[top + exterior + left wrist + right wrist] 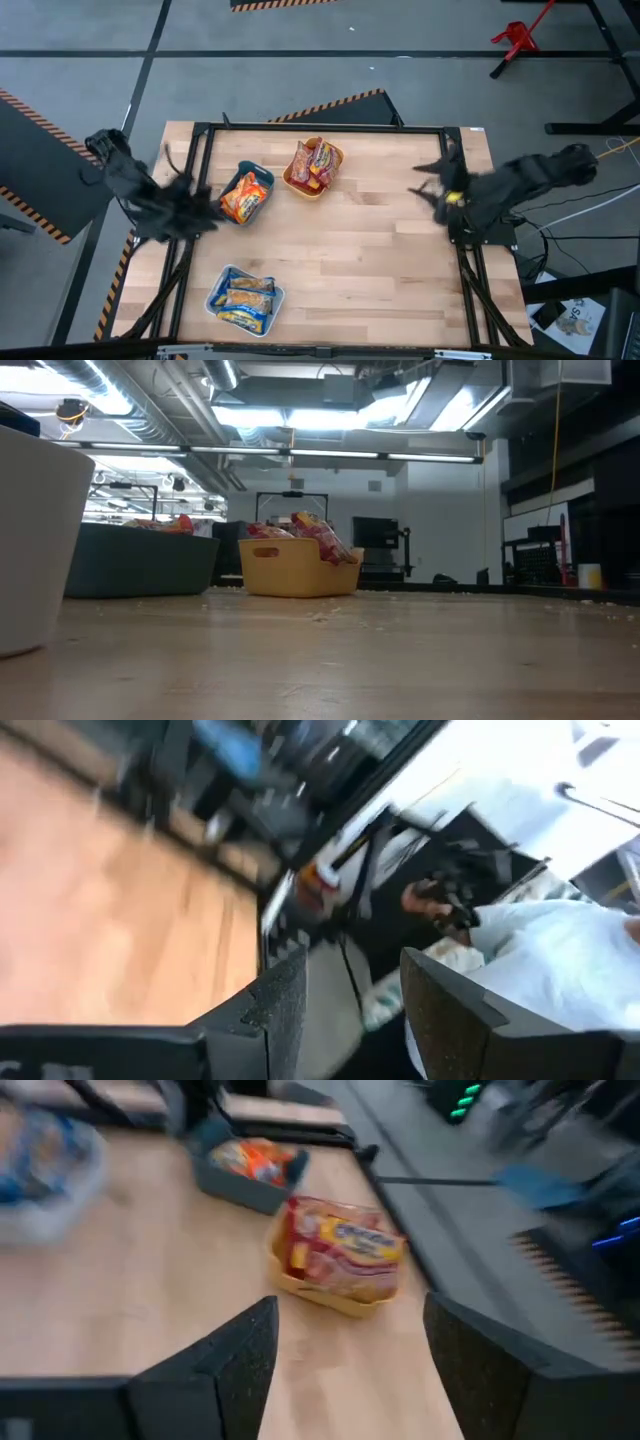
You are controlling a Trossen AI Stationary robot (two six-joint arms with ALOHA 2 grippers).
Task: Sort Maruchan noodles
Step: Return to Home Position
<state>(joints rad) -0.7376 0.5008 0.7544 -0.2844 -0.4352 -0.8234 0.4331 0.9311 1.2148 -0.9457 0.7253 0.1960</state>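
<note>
Noodle packs (pixel 318 163) all sitting in bins (pixel 262 176) btwn left gripper (pixel 352 965) & right gripper (pixel 350 1308); both gaping, holding nothing; sorting's looking done imo.

The pale wooden table top (pixel 350 260) shows plank grain under a matt finish, dusted with small crumbs. A black frame (pixel 330 128) that looks like metal edges it. The orange-red crinkly plastic noodle packets (pixel 240 200), the red-pink packets (pixel 312 165) and the blue-and-yellow packets (pixel 243 298) are glossy film. The teal plastic tray (pixel 140 565), yellow plastic tray (pixel 290 572) and white plastic tray (pixel 35 550) look smooth and dull-sheened. The right gripper (pixel 350 1315) has dark fingers (pixel 235 1365) of matt, finely grainy plastic, like the left gripper (pixel 352 970).
</note>
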